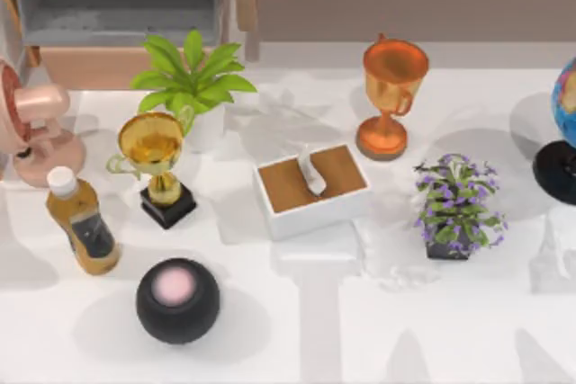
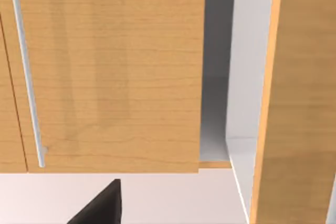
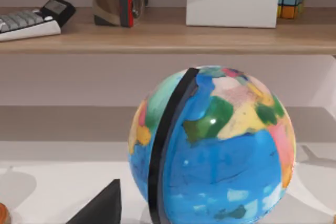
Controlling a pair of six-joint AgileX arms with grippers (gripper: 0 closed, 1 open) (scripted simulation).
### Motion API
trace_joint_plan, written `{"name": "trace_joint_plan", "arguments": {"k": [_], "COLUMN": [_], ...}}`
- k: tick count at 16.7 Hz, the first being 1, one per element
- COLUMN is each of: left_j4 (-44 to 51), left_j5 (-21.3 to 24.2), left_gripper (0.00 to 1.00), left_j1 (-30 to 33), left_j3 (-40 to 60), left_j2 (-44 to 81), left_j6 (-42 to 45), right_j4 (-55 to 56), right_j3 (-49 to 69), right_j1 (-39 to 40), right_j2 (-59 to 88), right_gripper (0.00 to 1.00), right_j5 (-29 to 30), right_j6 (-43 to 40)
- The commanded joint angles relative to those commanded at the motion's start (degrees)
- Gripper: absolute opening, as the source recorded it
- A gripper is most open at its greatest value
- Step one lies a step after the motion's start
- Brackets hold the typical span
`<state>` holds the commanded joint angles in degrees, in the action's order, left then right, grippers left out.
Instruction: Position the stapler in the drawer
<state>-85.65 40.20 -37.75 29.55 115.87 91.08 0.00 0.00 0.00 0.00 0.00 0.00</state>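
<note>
The stapler is out of view. The drawer (image 1: 117, 2) stands pulled out at the table's back left, with a dull grey inside, pale walls and a tan wooden front panel (image 1: 90, 67). The left wrist view faces tan wooden fronts (image 2: 115, 72) with a thin metal handle (image 2: 26, 72), beside a pale grey gap (image 2: 215, 103). A dark part of my left gripper (image 2: 100, 208) shows low in that view. A dark part of my right gripper (image 3: 100, 208) shows close in front of a globe (image 3: 215, 145).
On the table stand a pink fan (image 1: 31, 123), a green plant (image 1: 193, 78), a gold trophy (image 1: 155, 164), a bottle (image 1: 83, 222), a black ball (image 1: 177, 299), a tissue box (image 1: 310, 188), a copper trophy (image 1: 390, 96), a purple-flowered pot (image 1: 456, 206) and the globe (image 1: 562, 128).
</note>
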Motion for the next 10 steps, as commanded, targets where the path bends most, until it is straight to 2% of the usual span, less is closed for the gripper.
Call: {"name": "trace_joint_plan", "arguments": {"k": [3,10], "left_j4": [0.0,0.0], "left_j5": [0.0,0.0], "left_gripper": [1.00,0.47], "left_j1": [0.0,0.0], "left_j3": [0.0,0.0], "left_j2": [0.0,0.0], "left_j6": [0.0,0.0], "right_j4": [0.0,0.0], "right_j3": [0.0,0.0], "right_j1": [0.0,0.0], "right_j2": [0.0,0.0], "right_gripper": [1.00,1.00], "right_j5": [0.0,0.0], "right_j6": [0.0,0.0]}}
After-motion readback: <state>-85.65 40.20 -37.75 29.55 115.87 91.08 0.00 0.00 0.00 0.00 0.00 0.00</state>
